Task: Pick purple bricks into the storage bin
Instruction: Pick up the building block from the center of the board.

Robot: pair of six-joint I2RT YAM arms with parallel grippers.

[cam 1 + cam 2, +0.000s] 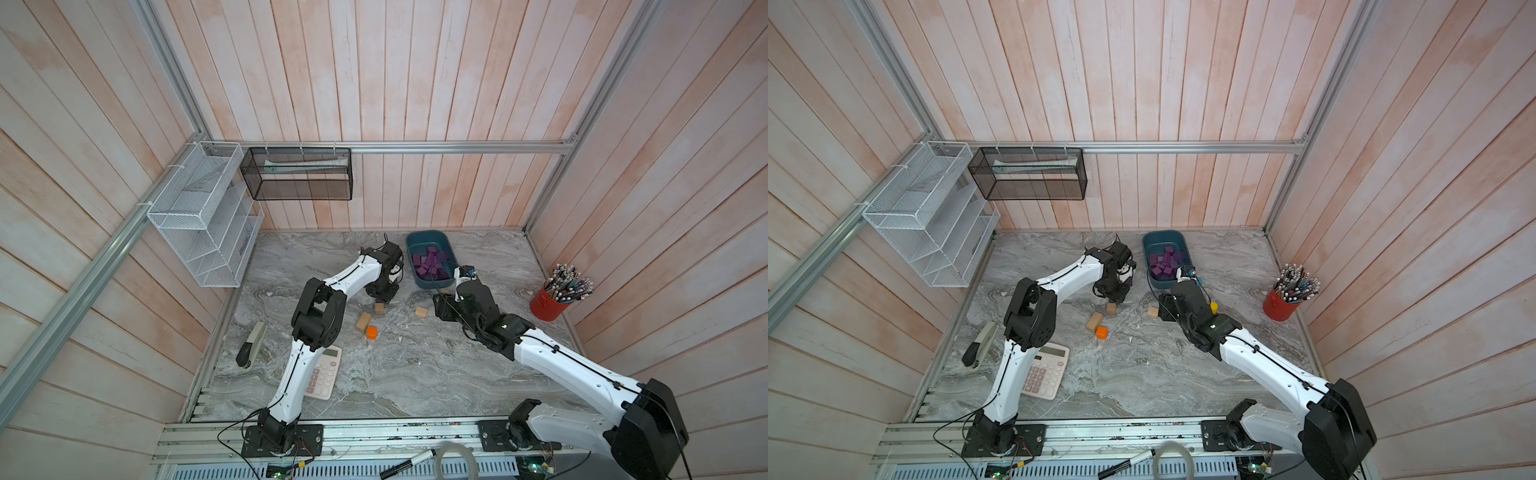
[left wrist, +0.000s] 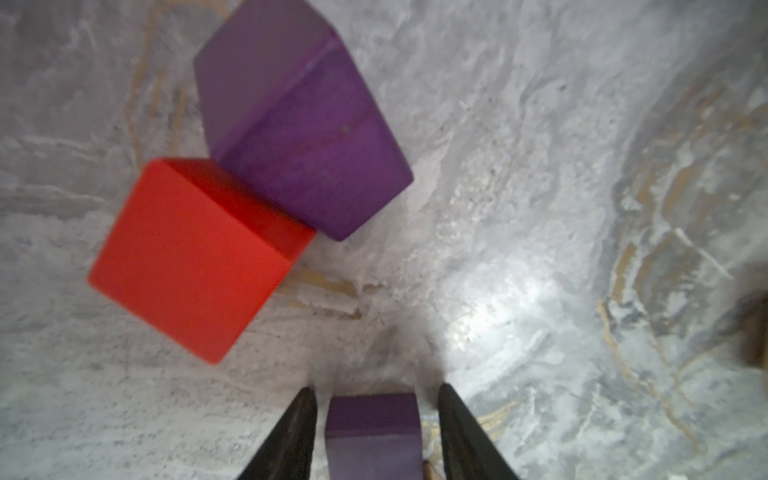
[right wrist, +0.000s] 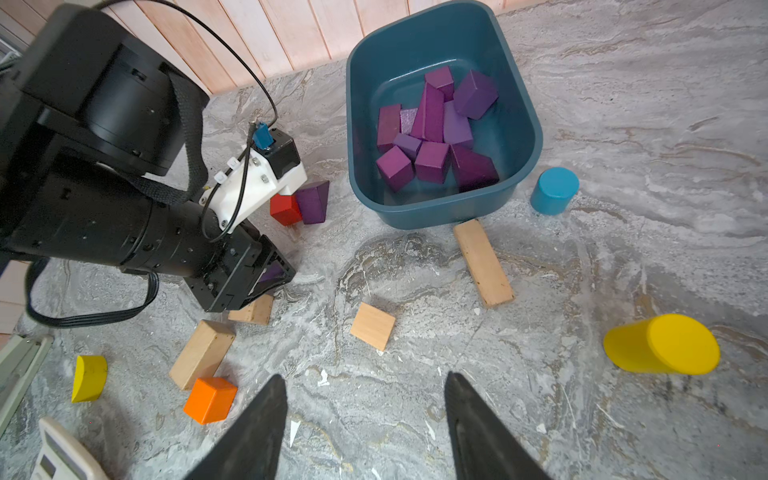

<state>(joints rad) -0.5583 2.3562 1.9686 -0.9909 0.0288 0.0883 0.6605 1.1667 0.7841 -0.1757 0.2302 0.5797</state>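
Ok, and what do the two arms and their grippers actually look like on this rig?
Both arms have white link shells with bulky black joints and thin black cables running along them. The left gripper has a black body, a white wrist-camera mount and a blue connector. The right gripper shows tapering matte black fingers. No markings are legible.

Both arms have glossy white shells with chunky black joints. Thin black cables run along the left arm (image 1: 291,365) and right arm (image 1: 569,365). Fingers (image 3: 257,436) are black, tapered, pointy. White camera mount (image 3: 253,187) with screws, blue connector.
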